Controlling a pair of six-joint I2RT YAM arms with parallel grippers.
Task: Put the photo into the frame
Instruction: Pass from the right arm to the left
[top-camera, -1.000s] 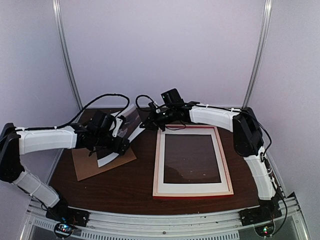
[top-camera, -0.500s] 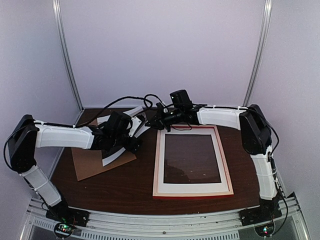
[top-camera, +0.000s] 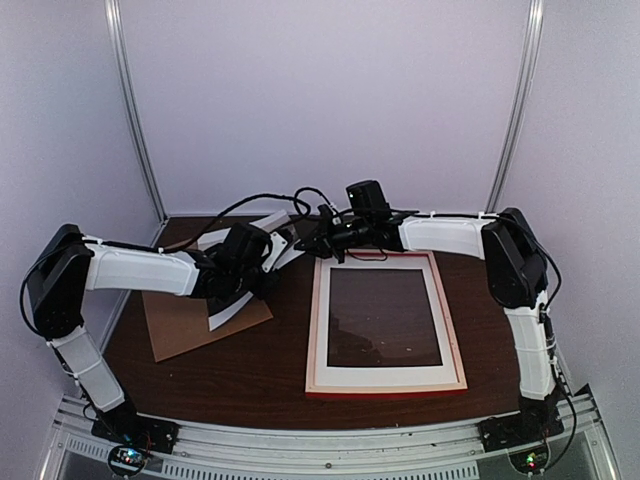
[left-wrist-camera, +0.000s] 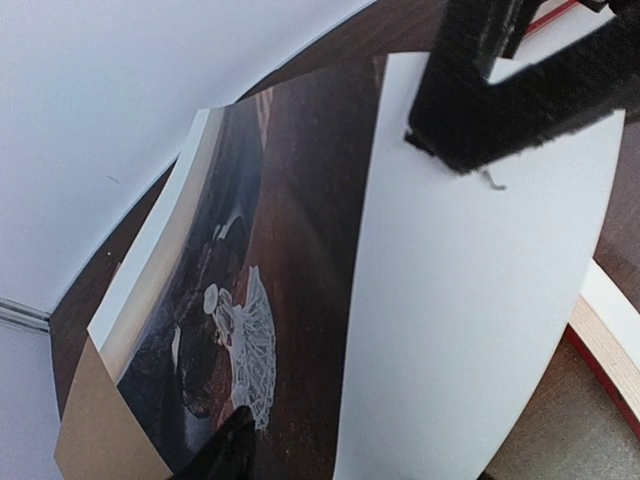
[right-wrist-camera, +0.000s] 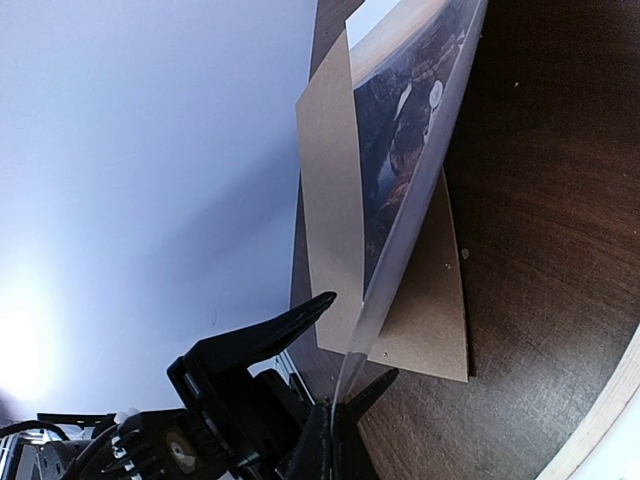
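**Non-task items in view**

1. Worktop: dark brown wood grain. You will find every other item here lying on it or standing round it.
2. Backing board: plain brown, flat on the worktop's left side, turned slightly askew to the near edge.
3. Mat: white card with a rectangular window, flat on the worktop's right half. You see the dark worktop through the window.
4. Wall panels: plain white, closing in the back and both sides.
5. Metal uprights: two pale strips, one at each rear corner.
6. Rail: silver metal, running along the worktop's near edge.
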